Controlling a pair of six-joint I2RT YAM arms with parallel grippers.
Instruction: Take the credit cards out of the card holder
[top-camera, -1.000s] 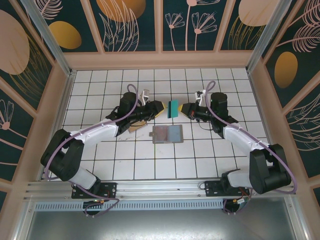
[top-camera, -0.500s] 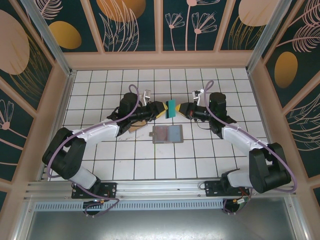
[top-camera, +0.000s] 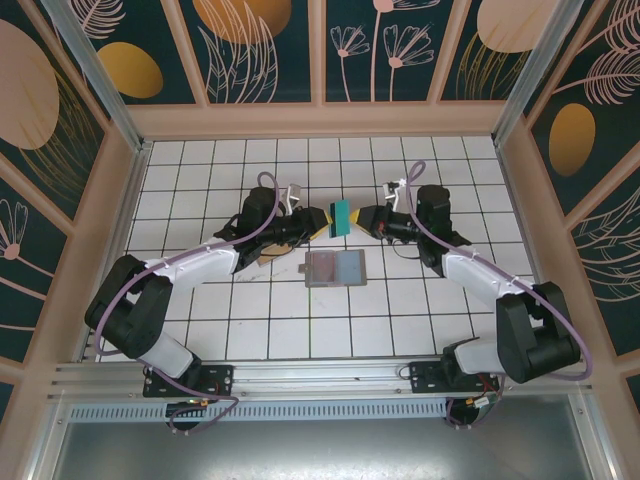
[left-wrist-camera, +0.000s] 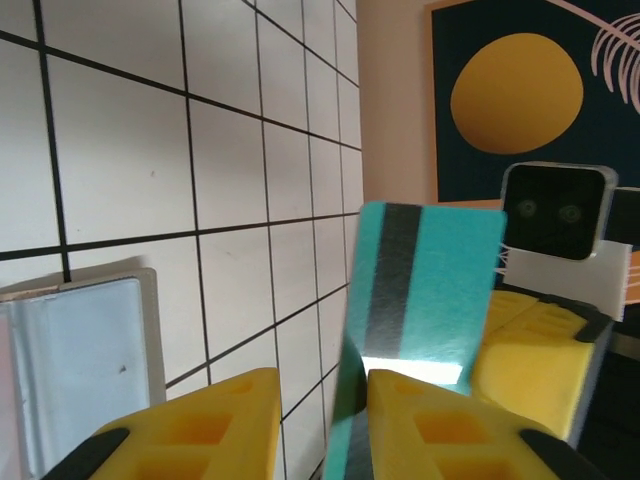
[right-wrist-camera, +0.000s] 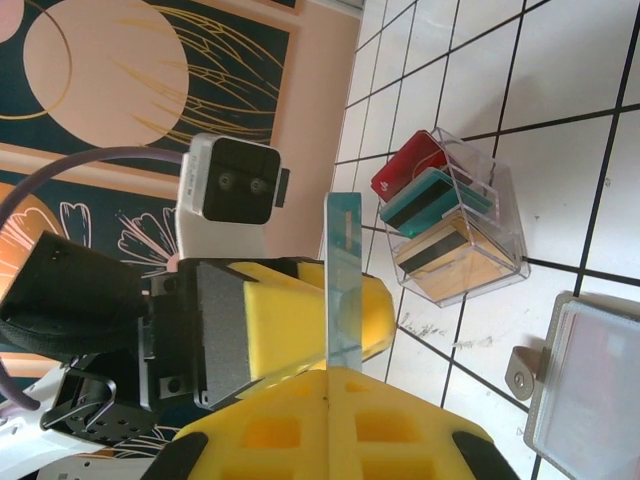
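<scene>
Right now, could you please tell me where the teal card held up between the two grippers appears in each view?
Top external: the teal card sits just above centre.
Left wrist: right of centre, face-on, dark stripe showing.
Right wrist: centre, edge-on, a thin strip.
Shared landmark: the card holder, below the card, lower left, lower right respectively.

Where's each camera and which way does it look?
Top: above, behind the arms, looking down at the table; both arms show, left gripper and right gripper beside the card.
Left wrist: on the left arm, facing the right gripper; its own fingers show.
Right wrist: on the right arm, facing the left gripper and box; own fingers show.
Shared: both wrists see card and holder.
</scene>
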